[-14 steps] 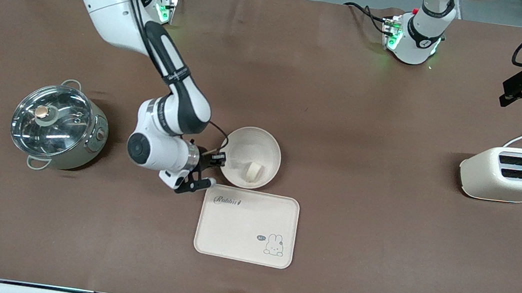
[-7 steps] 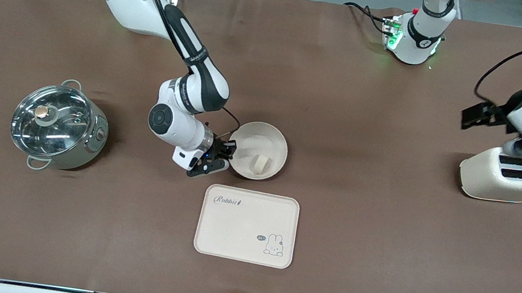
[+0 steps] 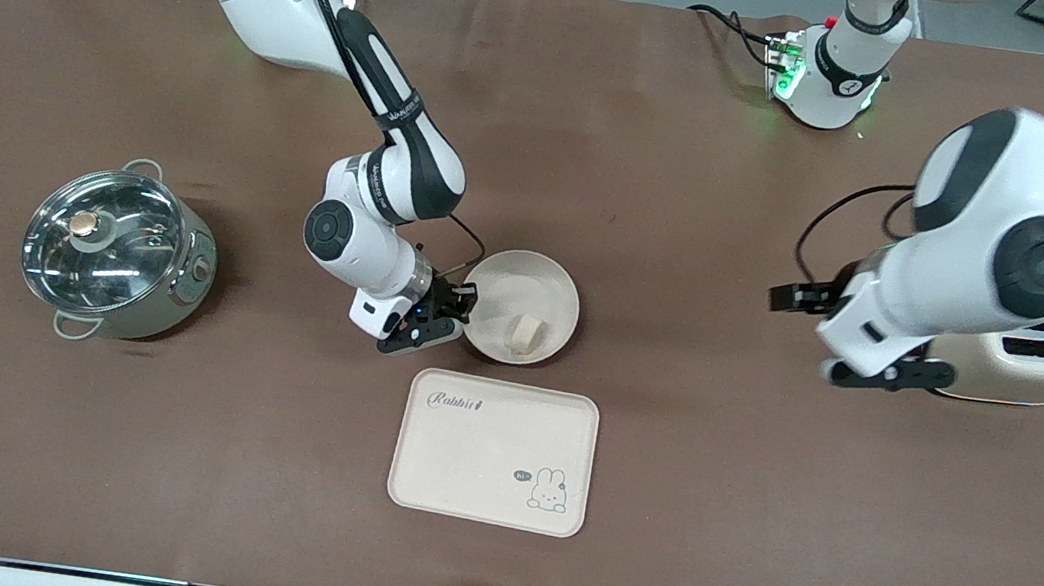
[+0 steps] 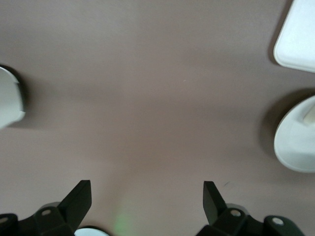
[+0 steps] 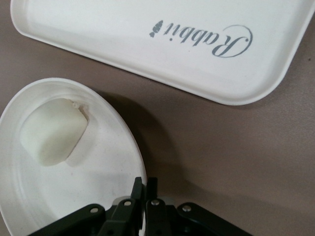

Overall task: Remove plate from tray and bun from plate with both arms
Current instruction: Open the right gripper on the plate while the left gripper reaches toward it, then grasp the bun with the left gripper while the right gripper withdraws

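At the frame's centre, the right gripper (image 3: 448, 316) pinches the rim of the plate (image 3: 524, 278), fingers closed on it. The plate rests flat on the table. The bun (image 3: 527, 332) lies inside it. The rabbit tray (image 3: 494, 451) sits just below. At mid-right, the left gripper (image 3: 864, 340) hangs wide open over bare table beside the toaster (image 3: 1028, 355).

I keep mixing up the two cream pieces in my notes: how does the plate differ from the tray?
The plate is round with a raised rim; the tray is rectangular and flat. The plate holds the bun; the tray holds nothing. The plate is plain and gripped at its rim by the right gripper; the tray bears a rabbit drawing and lies untouched. Both are cream-white.
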Controlling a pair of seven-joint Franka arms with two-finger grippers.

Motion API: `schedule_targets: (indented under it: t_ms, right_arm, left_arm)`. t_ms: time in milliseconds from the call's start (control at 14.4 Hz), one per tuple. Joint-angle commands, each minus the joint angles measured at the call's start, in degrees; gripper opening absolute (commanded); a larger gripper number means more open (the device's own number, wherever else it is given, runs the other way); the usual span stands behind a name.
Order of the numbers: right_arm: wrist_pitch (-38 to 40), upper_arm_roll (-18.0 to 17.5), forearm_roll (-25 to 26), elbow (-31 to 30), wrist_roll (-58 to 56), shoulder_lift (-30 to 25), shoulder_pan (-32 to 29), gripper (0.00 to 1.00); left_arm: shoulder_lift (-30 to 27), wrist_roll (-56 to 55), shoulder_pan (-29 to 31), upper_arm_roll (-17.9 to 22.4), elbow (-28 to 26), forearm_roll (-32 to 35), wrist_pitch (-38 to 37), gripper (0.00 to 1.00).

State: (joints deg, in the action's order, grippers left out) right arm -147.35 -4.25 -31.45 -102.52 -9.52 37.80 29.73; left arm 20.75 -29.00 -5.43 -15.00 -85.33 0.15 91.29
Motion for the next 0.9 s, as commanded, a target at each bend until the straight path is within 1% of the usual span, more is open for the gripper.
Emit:
schedule_targets:
  t_ms: [0, 139, 208, 277, 347, 485, 554, 624, 693, 832]
  right_arm:
    - [-1.63, -0.15, -0.28, -1.54, -0.06, -0.54, 0.51, 0.09]
    - [-1.28, -0.15, -0.37, -1.37, 0.03, -0.36, 0.16, 0.38]
    - [-1.1, -0.15, -0.37, -1.37, 0.03, -0.36, -0.19, 0.49]
    - [-0.93, -0.15, -0.37, -1.37, 0.12, -0.45, -0.2, 0.55]
    - [-0.84, -0.23, -0.37, -1.28, 0.47, -0.63, -0.28, 0.63]
    - [0.56, -0.23, -0.37, -0.93, 4.4, -1.33, -0.89, 0.75]
    - [2.4, -0.23, -0.63, -0.58, 7.56, -1.85, -1.68, 0.78]
    - [3.98, -0.15, -1.16, 0.9, 10.55, -2.55, -2.12, 0.83]
    - [7.13, 0.29, -1.16, 1.87, 13.19, -3.34, -2.74, 0.88]
    - [13.19, 0.29, -0.99, 4.16, 13.57, -5.27, -6.85, 1.0]
  left_arm:
    - [4.72, -9.38, -3.78, -0.12, 1.31, -0.59, 4.23, 1.0]
    - [8.06, -14.66, -5.81, -0.12, 1.13, -0.42, 9.4, 1.0]
    - [9.03, -16.25, -6.52, -0.12, 0.52, -0.42, 11.69, 1.0]
    - [9.74, -17.75, -7.39, -0.12, 0.0, -0.5, 14.41, 1.0]
    - [10.53, -19.94, -8.36, -0.12, -0.71, -0.5, 16.79, 1.0]
    - [12.46, -24.51, -11.08, -0.12, -0.8, -0.24, 19.97, 1.0]
    - [13.6, -26.7, -12.49, -0.12, -0.8, -0.07, 22.15, 1.0]
    - [14.66, -29.16, -13.54, -0.12, -0.8, 0.11, 24.26, 1.0]
    - [15.45, -30.23, -14.77, -0.12, -0.71, 0.29, 26.03, 0.99]
    - [17.3, -31.03, -16.97, -0.12, -0.63, 0.29, 30.85, 0.94]
